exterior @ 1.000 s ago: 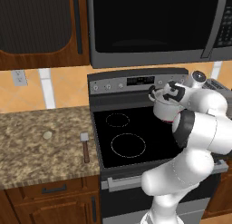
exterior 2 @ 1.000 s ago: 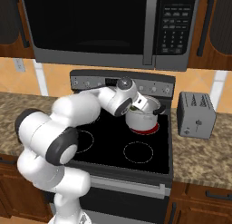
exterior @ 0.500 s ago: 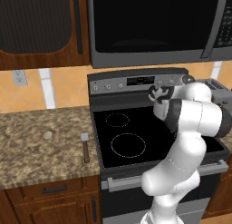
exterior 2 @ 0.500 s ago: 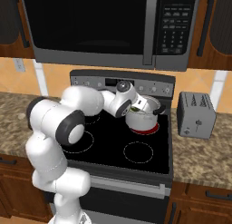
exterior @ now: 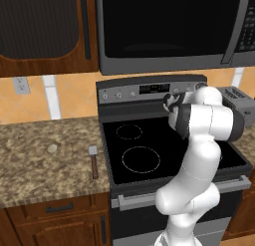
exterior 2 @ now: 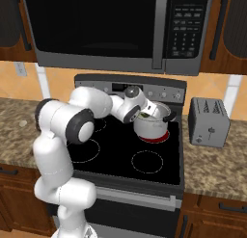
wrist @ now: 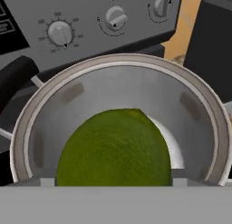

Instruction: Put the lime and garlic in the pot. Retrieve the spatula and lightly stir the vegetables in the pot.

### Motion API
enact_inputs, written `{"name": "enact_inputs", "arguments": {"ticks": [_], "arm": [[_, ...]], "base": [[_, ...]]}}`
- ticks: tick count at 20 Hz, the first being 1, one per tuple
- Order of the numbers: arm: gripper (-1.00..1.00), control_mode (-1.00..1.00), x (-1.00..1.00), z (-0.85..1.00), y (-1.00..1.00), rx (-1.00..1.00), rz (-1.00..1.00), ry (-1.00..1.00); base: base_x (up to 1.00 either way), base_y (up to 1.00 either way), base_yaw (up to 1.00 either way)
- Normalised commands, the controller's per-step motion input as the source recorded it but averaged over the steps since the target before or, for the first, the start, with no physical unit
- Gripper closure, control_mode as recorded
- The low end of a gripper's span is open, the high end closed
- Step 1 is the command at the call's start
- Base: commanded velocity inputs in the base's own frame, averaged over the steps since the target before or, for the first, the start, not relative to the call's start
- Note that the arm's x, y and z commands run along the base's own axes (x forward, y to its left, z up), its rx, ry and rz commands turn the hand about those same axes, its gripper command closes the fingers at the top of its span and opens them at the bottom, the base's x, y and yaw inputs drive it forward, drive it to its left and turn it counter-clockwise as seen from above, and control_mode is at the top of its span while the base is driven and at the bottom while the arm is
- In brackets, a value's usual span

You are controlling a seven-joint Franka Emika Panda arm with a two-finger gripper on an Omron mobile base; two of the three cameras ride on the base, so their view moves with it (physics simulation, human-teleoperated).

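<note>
My gripper [exterior 2: 144,113] hangs over the small silver pot [exterior 2: 153,128] on the back right burner, which glows red. The green lime [wrist: 115,148] sits between the jaws, shut on it, just inside the pot's rim [wrist: 113,60]; a bit of the lime [exterior 2: 144,115] shows at the pot's mouth. The fingertips are hidden. The off-white garlic [exterior: 52,148] lies on the granite counter left of the stove. The spatula [exterior: 93,160] lies beside it, grey blade toward the wall, brown handle toward the counter's front.
A grey toaster [exterior 2: 209,121] stands on the counter right of the stove. The microwave [exterior 2: 120,30] hangs low above the cooktop. The stove's knob panel [wrist: 86,26] rises just behind the pot. My arm [exterior: 206,123] hides the pot in the left base view.
The arm has folded in, its elbow swinging toward the base, while the hand stays over the pot with the lime. Garlic and spatula have not moved.
</note>
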Motion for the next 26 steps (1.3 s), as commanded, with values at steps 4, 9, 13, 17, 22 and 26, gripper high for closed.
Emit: {"name": "enact_inputs", "arguments": {"ticks": [4, 9, 13, 17, 22, 26], "arm": [[1.00, -1.00, 0.22, -0.15, -0.17, 0.00, 0.00, 0.00], [1.00, -1.00, 0.10, -0.12, -0.25, 0.00, 0.00, 0.01], [-1.00, -1.00, 0.31, -0.01, -0.01, 0.00, 0.00, 0.04], [-1.00, -1.00, 0.12, 0.00, 0.00, 0.00, 0.01, 0.00], [-1.00, -1.00, 0.00, 0.00, 0.00, 0.00, 0.04, 0.00], [-1.00, -1.00, 0.00, 0.04, 0.00, 0.00, 0.03, 0.00]], "base": [[0.00, 0.00, 0.00], [0.00, 0.00, 0.00], [0.00, 0.00, 0.00], [0.00, 0.00, 0.00], [0.00, 0.00, 0.00], [0.00, 0.00, 0.00]]}}
